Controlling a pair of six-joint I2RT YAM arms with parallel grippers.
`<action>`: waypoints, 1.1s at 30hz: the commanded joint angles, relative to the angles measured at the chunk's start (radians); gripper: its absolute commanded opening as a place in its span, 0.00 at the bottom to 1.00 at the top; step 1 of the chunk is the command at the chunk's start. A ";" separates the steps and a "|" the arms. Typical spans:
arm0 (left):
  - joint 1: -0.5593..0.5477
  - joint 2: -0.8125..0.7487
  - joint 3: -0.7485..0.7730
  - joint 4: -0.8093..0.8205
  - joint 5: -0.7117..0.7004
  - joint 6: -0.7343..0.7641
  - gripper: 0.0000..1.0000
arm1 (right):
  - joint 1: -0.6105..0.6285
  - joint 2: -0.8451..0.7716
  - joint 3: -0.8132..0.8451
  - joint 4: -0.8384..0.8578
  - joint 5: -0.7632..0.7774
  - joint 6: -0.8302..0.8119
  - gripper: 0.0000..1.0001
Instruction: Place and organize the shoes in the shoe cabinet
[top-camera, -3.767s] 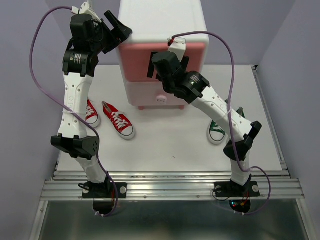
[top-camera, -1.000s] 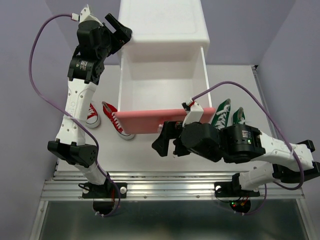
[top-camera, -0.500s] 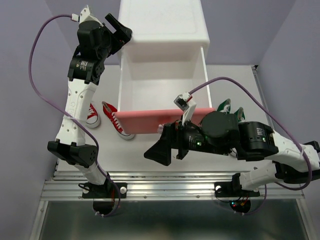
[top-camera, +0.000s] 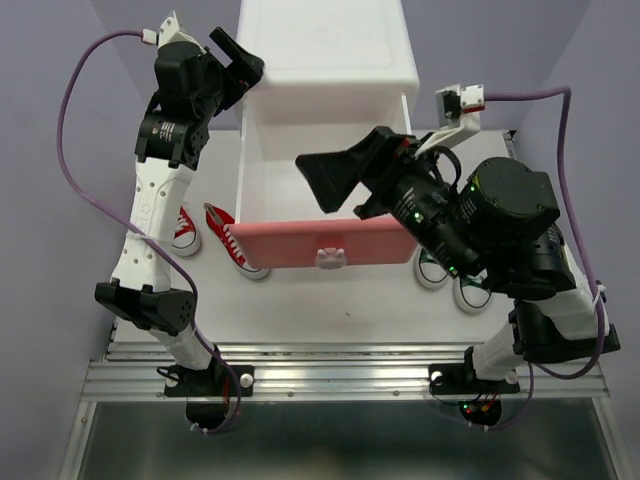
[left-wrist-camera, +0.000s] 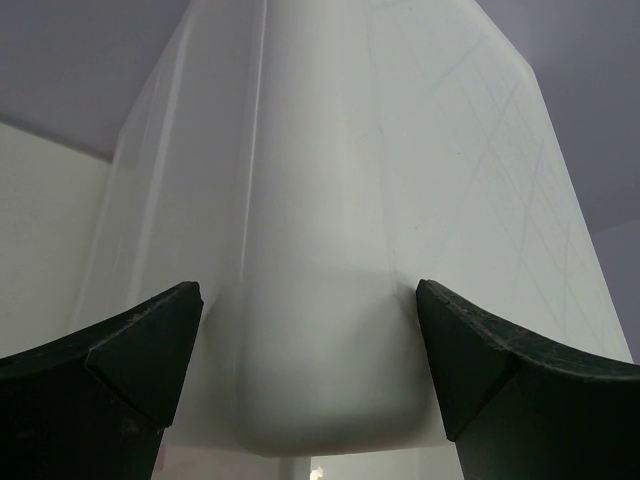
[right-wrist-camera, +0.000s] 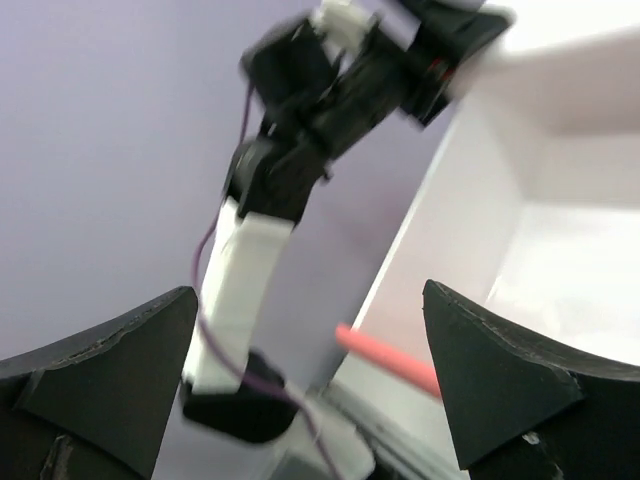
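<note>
Change, half a second on: the right arm (top-camera: 500, 215) has swung up from the 6 o'clock side of the drawer front to above the open drawer. The knob, hidden then, now shows. The left arm (top-camera: 150, 200) has not moved. Nearly four seconds back the drawer was shut; now it stands pulled out toward the near edge.

Near: a matte white bench (top-camera: 340, 310). A pair of small green canvas sneakers (top-camera: 432, 270) with white rubber toe caps sits side by side at 4 o'clock of the drawer front, mostly hidden under the right arm's black housing. A pair of small red canvas sneakers (top-camera: 235, 240) with white laces and soles lies at 9 o'clock. One toe is just beside the drawer's left end; the other shoe is partly behind the left arm.

Mid: the darker pink drawer front (top-camera: 300, 243) is a smooth, rounded plastic slab with a white bunny-shaped knob (top-camera: 330, 258) at centre. Behind it is a smooth white box-shaped drawer tray (top-camera: 270, 170). The right end effector (top-camera: 340, 190) has black wedge-shaped fingers, spread wide over the tray and holding nothing. Its wrist view is blurred.

Far: a small white rounded plastic shoe cabinet (top-camera: 330, 40). The left end effector (left-wrist-camera: 310, 340) is at its 8 o'clock corner, fingers spread wide on either side of the rounded edge. Contact cannot be told.

All four shoes are on the bench, outside the cabinet.
</note>
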 joint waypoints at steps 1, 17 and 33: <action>-0.021 0.012 0.001 -0.264 0.027 0.057 0.98 | -0.043 0.055 0.115 0.080 0.395 -0.112 1.00; -0.020 0.027 0.090 -0.349 -0.019 0.056 0.99 | -0.479 -0.081 -0.136 0.344 0.679 -0.515 1.00; 0.042 0.022 0.148 -0.385 -0.011 0.066 0.99 | -0.907 0.178 0.041 0.128 0.207 -0.315 1.00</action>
